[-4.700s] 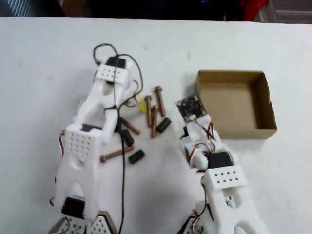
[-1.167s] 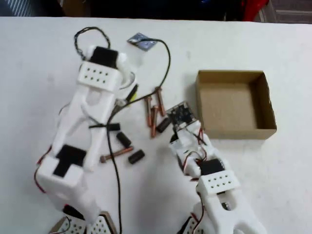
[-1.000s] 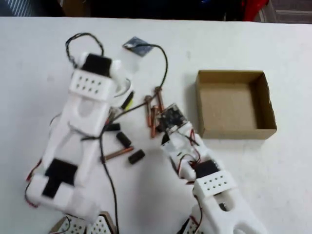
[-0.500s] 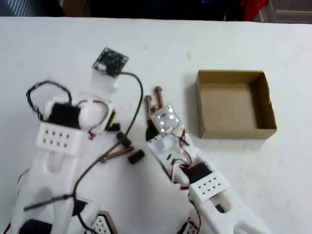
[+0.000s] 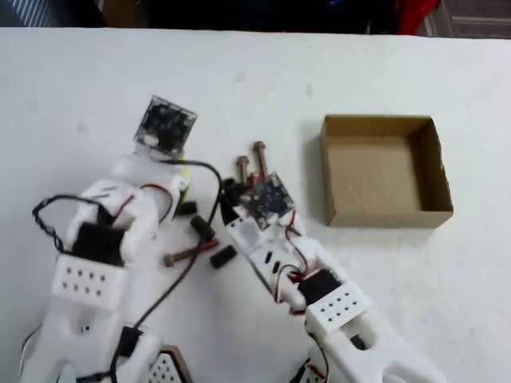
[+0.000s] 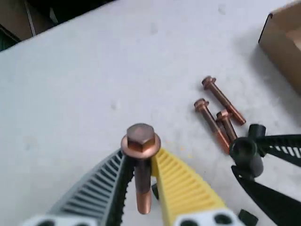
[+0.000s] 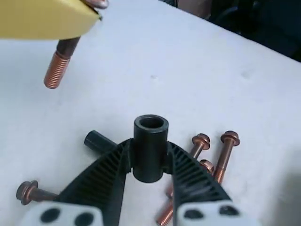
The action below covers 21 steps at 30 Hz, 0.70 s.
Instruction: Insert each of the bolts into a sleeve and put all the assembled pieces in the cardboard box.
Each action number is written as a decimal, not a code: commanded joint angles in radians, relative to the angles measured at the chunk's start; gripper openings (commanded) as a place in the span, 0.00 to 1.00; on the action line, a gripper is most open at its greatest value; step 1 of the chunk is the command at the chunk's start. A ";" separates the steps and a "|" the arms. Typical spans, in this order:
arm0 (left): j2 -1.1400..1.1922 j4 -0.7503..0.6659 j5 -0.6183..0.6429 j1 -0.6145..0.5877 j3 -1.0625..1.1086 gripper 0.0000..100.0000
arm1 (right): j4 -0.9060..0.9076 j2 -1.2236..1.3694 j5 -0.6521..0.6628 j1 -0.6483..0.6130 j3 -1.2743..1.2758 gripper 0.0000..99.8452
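My left gripper (image 6: 140, 157) is shut on a copper bolt (image 6: 141, 169), head up and threaded end hanging down between the grey and yellow fingers. My right gripper (image 7: 150, 160) is shut on a black sleeve (image 7: 150, 146), held upright with its bore facing up. In the right wrist view the held bolt (image 7: 60, 66) hangs off to one side of the sleeve and higher, apart from it. From above, the left gripper (image 5: 185, 185) and right gripper (image 5: 230, 195) sit close together left of the cardboard box (image 5: 383, 169), which looks empty.
Three loose bolts (image 6: 218, 106) lie together on the white table beside the right gripper. Another bolt (image 5: 188, 254) and loose black sleeves (image 5: 201, 227) (image 5: 223, 255) lie between the arms. Cables trail from the left arm (image 5: 88, 271).
The left arm has pulled back toward the table's near side, its gripper holding the bolt. The right arm has swung left with the sleeve, closing on the left gripper.
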 commanded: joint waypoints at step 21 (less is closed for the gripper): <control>-0.432 -0.239 0.224 0.130 0.130 0.02 | 0.082 -0.608 -0.003 -0.015 0.175 0.02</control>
